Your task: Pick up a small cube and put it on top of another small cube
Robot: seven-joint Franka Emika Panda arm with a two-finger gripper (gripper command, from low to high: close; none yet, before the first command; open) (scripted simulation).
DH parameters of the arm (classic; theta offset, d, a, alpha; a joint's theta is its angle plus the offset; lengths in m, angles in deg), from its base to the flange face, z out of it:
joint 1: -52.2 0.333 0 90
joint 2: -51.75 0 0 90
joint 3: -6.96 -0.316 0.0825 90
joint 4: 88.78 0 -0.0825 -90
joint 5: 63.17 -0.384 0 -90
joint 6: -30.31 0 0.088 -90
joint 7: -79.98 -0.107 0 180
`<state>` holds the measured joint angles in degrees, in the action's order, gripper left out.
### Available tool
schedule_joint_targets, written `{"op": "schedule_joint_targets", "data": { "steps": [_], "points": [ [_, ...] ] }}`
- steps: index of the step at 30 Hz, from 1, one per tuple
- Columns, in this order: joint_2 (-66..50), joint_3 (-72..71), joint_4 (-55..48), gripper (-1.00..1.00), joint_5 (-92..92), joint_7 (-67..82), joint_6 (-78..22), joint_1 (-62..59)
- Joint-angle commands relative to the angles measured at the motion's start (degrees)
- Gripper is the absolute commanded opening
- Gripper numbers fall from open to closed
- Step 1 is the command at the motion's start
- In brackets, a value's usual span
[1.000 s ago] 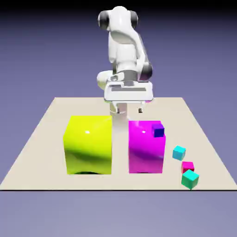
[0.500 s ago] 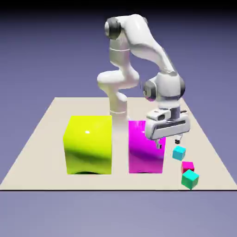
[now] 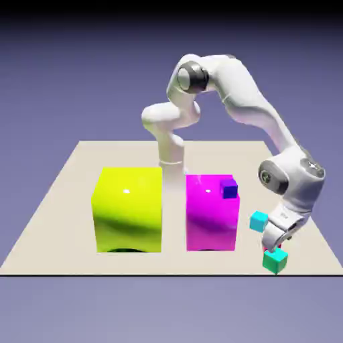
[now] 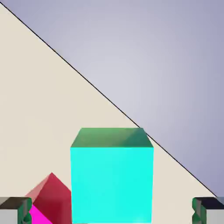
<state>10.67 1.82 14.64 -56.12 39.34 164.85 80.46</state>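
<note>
A: We have the teal cube (image 4: 111, 177) sitting on the table (image 3: 60, 201) near its front edge at the exterior view's right, and in the hand view it fills the space between our fingertips (image 4: 15, 210), which stand apart on either side with clear gaps.

B: Agreed, our gripper (image 3: 276, 242) is open and low over it, not yet closed on anything. The crimson cube (image 4: 50, 194) is just beside the teal one, so we should centre well and close squarely without nudging it.

A: The cyan cube (image 3: 259, 221) lies a little further back; either neighbour could be our stacking base.

B: As for containers, we see none. The big yellow block (image 3: 128, 209) and magenta block (image 3: 211, 214) are solid, with a small purple cube (image 3: 229, 188) on the magenta one.
</note>
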Motion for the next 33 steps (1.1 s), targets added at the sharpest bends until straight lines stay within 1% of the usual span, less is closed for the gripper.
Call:
{"op": "schedule_joint_targets", "data": {
  "steps": [1,2,3,6,7,23,25,30,31,32,33],
  "points": [
    [-0.50,0.06,0.04,0.00,0.07,-0.04,0.54,0.03],
    [-0.50,0.06,0.04,-1.00,0.07,-0.04,0.54,0.03],
    [-0.50,0.06,0.04,-1.00,0.07,-0.04,0.54,0.03],
    [5.72,-0.68,-0.47,-1.00,-0.78,0.51,-6.18,-0.32],
    [7.46,-1.64,1.07,-1.00,-0.96,0.07,-6.40,-0.68],
    [33.47,-20.72,34.30,-1.00,-3.31,-10.11,0.27,-7.79],
    [33.96,-21.09,34.93,-1.00,-3.36,-10.31,0.40,-7.93],
    [24.69,-17.22,36.56,-1.00,3.25,-14.96,10.44,-5.15],
    [24.69,-17.22,36.56,1.00,3.25,-14.96,10.44,-5.15],
    [24.69,-17.22,36.56,1.00,3.25,-14.96,10.44,-5.15],
    [26.76,-18.08,36.20,1.00,1.77,-13.92,8.19,-5.77]
  ]
}}
